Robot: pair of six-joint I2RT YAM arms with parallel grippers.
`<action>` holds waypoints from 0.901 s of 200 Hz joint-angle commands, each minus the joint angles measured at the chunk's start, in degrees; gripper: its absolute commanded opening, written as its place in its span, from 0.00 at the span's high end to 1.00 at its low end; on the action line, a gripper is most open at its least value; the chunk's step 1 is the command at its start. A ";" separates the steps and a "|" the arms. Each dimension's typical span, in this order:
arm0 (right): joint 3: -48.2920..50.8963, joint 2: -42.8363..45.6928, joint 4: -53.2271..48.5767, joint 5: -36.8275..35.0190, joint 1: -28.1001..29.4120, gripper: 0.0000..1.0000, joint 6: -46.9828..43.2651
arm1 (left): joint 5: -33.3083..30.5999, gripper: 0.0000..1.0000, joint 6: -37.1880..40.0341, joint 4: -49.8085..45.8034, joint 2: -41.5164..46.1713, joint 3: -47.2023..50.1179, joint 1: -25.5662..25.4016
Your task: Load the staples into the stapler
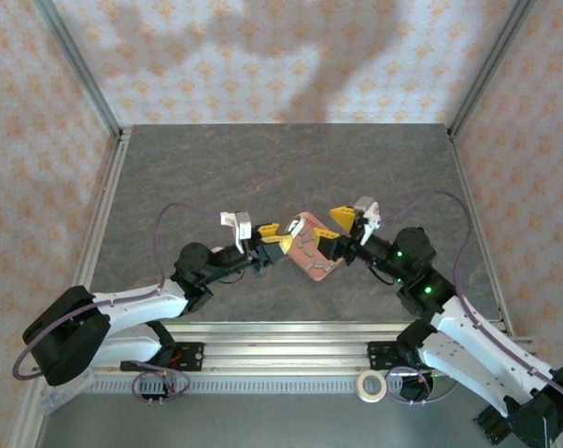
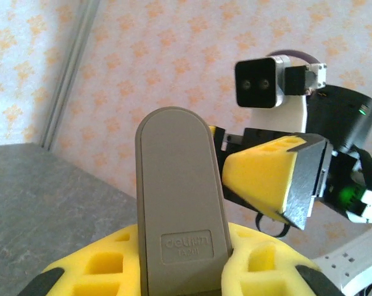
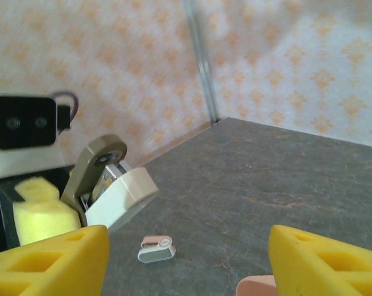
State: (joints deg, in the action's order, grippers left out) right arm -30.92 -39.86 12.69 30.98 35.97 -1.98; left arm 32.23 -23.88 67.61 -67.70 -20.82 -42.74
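My left claw (image 1: 274, 235) was pressed tight on the stapler (image 3: 111, 188), pinching it near its lower end. The stapler was held up in the air above the counter (image 1: 262, 168). It was about halfway between the left edge and the right edge, and closer to the near edge than the far one. It was open: its grey-brown arm pointed up and its white arm leaned out to the side, with a bit of shiny metal between them.

My right claw (image 1: 331, 227) was spread wide, with nothing between its yellow fingers (image 3: 324, 262). It faced my left claw from close by and did not touch the stapler.

A pink tray (image 1: 324, 268) lay flat on the counter between my two claws, partly under the right one. The staples (image 1: 306, 245) were small grey bits lying on that tray, and I could not tell how many there were.

A small pink and white thing (image 3: 157, 248) lay on the counter, lower than the stapler and apart from it. I could not tell what it was
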 commanded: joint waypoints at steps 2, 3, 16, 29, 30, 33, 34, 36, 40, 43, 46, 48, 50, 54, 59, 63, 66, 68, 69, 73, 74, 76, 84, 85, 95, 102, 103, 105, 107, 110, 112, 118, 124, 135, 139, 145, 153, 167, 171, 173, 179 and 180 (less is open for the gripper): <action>-3.86 -2.95 -3.03 12.47 -0.19 0.32 -10.56 | 5.24 1.00 3.97 3.07 1.75 0.21 0.28; -3.87 -3.08 -3.07 12.81 -0.19 0.32 -10.75 | 5.36 1.00 3.99 3.01 1.77 0.19 0.28; -5.29 -4.99 -4.49 15.77 -0.19 0.32 -14.01 | 6.77 1.00 4.45 2.90 2.26 -0.09 0.28; -7.56 -7.06 -7.30 18.78 -0.19 0.32 -16.94 | 8.03 1.00 4.88 2.98 2.49 -0.24 0.23; -7.75 -7.24 -7.44 18.99 -0.19 0.32 -17.11 | 8.07 1.00 4.93 3.01 2.49 -0.30 0.26; -8.27 -7.68 -8.00 19.73 -0.22 0.33 -17.65 | 8.45 1.00 5.12 2.97 2.49 -0.36 0.29; -8.45 -7.86 -8.19 19.95 -0.21 0.33 -17.81 | 8.63 1.00 5.14 2.97 2.49 -0.36 0.29; -8.83 -8.15 -8.47 20.49 -0.20 0.34 -18.15 | 8.77 1.00 5.24 3.03 2.55 -0.43 0.22; -9.49 -8.73 -9.14 21.68 -0.19 0.36 -18.92 | 9.21 1.00 5.62 3.13 2.57 -0.45 0.22; -9.96 -9.23 -9.64 22.55 -0.19 0.37 -19.52 | 9.57 1.00 5.80 3.11 2.57 -0.53 0.20; -10.51 -9.69 -10.22 23.41 -0.19 0.38 -20.00 | 9.84 1.00 5.99 3.06 2.57 -0.54 0.20; -10.80 -9.99 -10.55 23.92 -0.19 0.39 -20.41 | 9.91 1.00 6.09 3.12 2.57 -0.52 0.20; -11.17 -10.29 -10.88 24.38 -0.19 0.40 -20.76 | 9.99 1.00 6.18 3.07 2.57 -0.53 0.20; -11.76 -10.81 -11.58 25.39 -0.19 0.40 -21.35 | 10.04 1.00 6.21 3.17 2.57 -0.54 0.20; -12.32 -11.37 -12.11 26.47 -0.19 0.41 -22.03 | 10.21 1.00 6.31 3.14 2.57 -0.53 0.20; -12.72 -11.77 -12.44 27.51 -0.19 0.43 -22.62 | 10.37 1.00 6.46 3.22 2.70 -0.54 0.20; -13.00 -12.07 -12.69 28.29 -0.26 0.44 -23.03 | 10.54 1.00 6.49 3.21 2.67 -0.54 0.20; -13.22 -12.19 -12.84 28.81 -0.28 0.44 -23.28 | 10.63 1.00 6.48 3.18 2.66 -0.54 0.20; -13.30 -12.32 -12.94 29.11 -0.28 0.45 -23.44 | 10.69 1.00 6.48 3.16 2.66 -0.54 0.20; -13.63 -12.74 -13.52 30.18 -0.28 0.46 -24.12 | 10.87 1.00 6.54 3.18 2.74 -0.54 0.20; -13.77 -12.81 -13.68 30.36 -0.28 0.47 -24.30 | 10.90 1.00 6.55 3.20 2.75 -0.54 0.20; -14.00 -12.97 -13.99 30.87 -0.28 0.47 -24.59 | 10.92 1.00 6.54 3.18 2.75 -0.54 0.25; -15.00 -13.75 -15.59 32.82 -0.32 0.50 -26.08 | 11.04 1.00 6.62 3.19 2.88 -0.46 0.20; -15.16 -13.84 -15.94 33.04 -0.35 0.51 -26.29 | 11.07 1.00 6.68 3.21 2.90 -0.46 0.20; -16.45 -14.65 -18.37 34.66 -0.46 0.53 -28.14 | 11.28 1.00 6.74 3.17 3.01 -0.37 0.21; -17.24 -15.17 -20.21 35.40 -0.46 0.56 -29.57 | 11.32 1.00 6.83 3.09 3.20 -0.32 0.20; -17.37 -15.21 -20.45 35.48 -0.50 0.57 -29.75 | 11.30 1.00 6.87 3.07 3.19 -0.30 0.20; -17.59 -15.35 -20.98 35.60 -0.54 0.57 -30.10 | 11.28 1.00 6.84 3.08 3.30 -0.28 0.20; -17.82 -15.47 -21.40 35.69 -0.54 0.57 -30.45 | 11.28 1.00 6.90 3.12 3.31 -0.28 0.20; -18.04 -15.65 -22.02 35.87 -0.59 0.58 -30.90 | 11.32 1.00 6.92 3.14 3.33 -0.28 0.20; -18.22 -15.75 -22.42 35.98 -0.62 0.58 -31.14 | 11.29 1.00 6.98 3.12 3.40 -0.23 0.20; -18.53 -15.93 -23.54 36.14 -0.68 0.59 -32.01 | 11.28 1.00 7.05 3.10 3.41 -0.19 0.20; -18.78 -16.04 -24.41 36.44 -0.86 0.59 -32.69 | 11.28 1.00 7.19 3.08 3.42 -0.18 0.20; -18.92 -15.98 -25.13 37.09 -1.25 0.60 -33.20 | 11.48 1.00 7.33 3.09 3.38 -0.19 0.21; -18.93 -15.96 -25.11 37.37 -1.45 0.60 -33.20 | 11.49 1.00 7.35 3.13 3.37 -0.19 0.20; -18.92 -15.87 -25.17 37.88 -1.60 0.60 -33.18 | 11.58 1.00 7.35 3.06 3.35 -0.19 0.20; -19.07 -15.86 -25.68 38.46 -1.76 0.63 -33.58 | 11.63 1.00 7.52 3.13 3.06 -0.17 0.20; -19.67 -15.84 -27.45 39.20 -1.80 0.69 -35.00 | 11.72 1.00 7.61 3.14 2.85 -0.19 0.21; -19.90 -15.84 -28.04 39.24 -1.89 0.72 -35.46 | 11.72 1.00 7.62 3.14 2.83 -0.19 0.20; -20.00 -15.93 -28.30 39.22 -1.92 0.73 -35.70 | 11.72 1.00 7.71 3.12 2.81 -0.19 0.20; -20.34 -15.95 -29.34 39.24 -1.95 0.76 -36.30 | 11.67 1.00 7.75 3.13 2.67 -0.12 0.21; -20.37 -15.95 -29.45 39.24 -1.91 0.76 -36.41 | 11.65 1.00 7.82 3.14 2.67 -0.11 0.21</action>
State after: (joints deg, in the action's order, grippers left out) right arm -49.10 -55.88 -11.38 66.13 33.89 -34.26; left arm 45.45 -17.39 67.57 -65.28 -20.80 -42.76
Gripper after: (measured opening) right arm 0.286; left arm 0.225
